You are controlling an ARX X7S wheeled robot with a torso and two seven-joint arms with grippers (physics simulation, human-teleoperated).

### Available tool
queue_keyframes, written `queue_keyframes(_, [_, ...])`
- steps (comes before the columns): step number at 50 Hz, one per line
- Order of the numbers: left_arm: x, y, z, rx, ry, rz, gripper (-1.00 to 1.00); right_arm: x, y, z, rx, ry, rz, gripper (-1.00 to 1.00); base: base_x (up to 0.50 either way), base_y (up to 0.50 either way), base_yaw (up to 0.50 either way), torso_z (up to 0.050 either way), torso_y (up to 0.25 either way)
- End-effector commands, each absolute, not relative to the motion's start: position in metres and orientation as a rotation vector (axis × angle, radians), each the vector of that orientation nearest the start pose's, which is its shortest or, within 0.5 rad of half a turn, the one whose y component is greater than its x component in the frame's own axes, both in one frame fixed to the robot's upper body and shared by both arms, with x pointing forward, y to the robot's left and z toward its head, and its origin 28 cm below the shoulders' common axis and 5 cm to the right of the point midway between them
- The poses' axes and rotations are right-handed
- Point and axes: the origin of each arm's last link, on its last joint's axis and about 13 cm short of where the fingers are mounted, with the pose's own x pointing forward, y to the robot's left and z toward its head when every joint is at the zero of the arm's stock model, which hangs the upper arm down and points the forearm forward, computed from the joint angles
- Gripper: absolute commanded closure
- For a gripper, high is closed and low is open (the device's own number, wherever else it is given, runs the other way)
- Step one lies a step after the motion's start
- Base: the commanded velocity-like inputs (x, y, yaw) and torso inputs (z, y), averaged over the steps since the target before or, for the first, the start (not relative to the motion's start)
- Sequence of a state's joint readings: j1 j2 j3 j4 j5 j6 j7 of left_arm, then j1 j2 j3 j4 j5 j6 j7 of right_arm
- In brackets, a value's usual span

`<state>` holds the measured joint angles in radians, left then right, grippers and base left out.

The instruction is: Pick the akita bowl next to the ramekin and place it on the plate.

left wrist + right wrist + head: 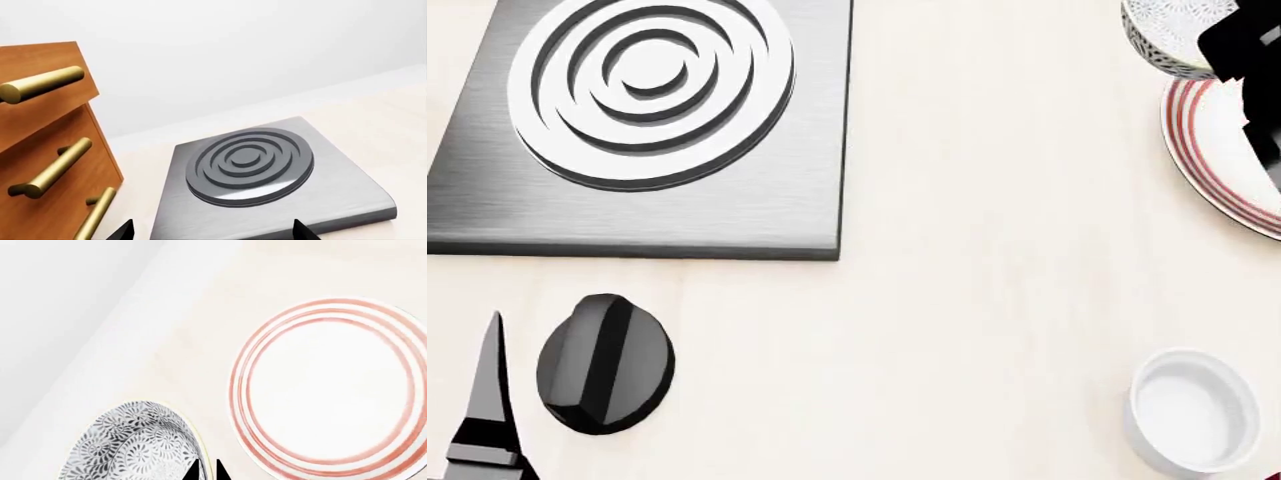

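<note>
Right hand (205, 471) gripping akita bowl (133, 445) rim

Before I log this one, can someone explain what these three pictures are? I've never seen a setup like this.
These are simulator renders from a two-armed wheeled robot. One picture comes from a camera on its head, looking down at a pale counter. The other two come from cameras near each gripper.

On the counter are a grey stove burner, a black knob, a plain white ramekin and a red-ringed plate with nothing on it.

The left gripper is open and holds nothing; it faces the burner. The right gripper has its tips close together on the rim of the speckled akita bowl, apparently pinching it. The bowl is beside the plate, not yet on it.
</note>
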<state>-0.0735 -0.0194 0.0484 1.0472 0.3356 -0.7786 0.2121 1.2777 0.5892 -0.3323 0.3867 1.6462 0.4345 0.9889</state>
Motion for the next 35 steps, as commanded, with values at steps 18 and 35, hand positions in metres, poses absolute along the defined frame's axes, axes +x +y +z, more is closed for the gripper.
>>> queue_keyframes(18, [0.160, 0.223, 0.178, 0.247, -0.313, 0.018, -1.00, 0.364, -0.204, 0.338, 0.860, 0.064, -0.408, 1.00, 0.00, 0.00, 0.00, 0.000, 0.001])
queue_keyframes(35, [0.161, 0.225, 0.180, 0.249, -0.324, 0.022, -1.00, 0.381, -0.210, 0.336, 0.855, 0.085, -0.457, 1.00, 0.00, 0.00, 0.00, 0.000, 0.001])
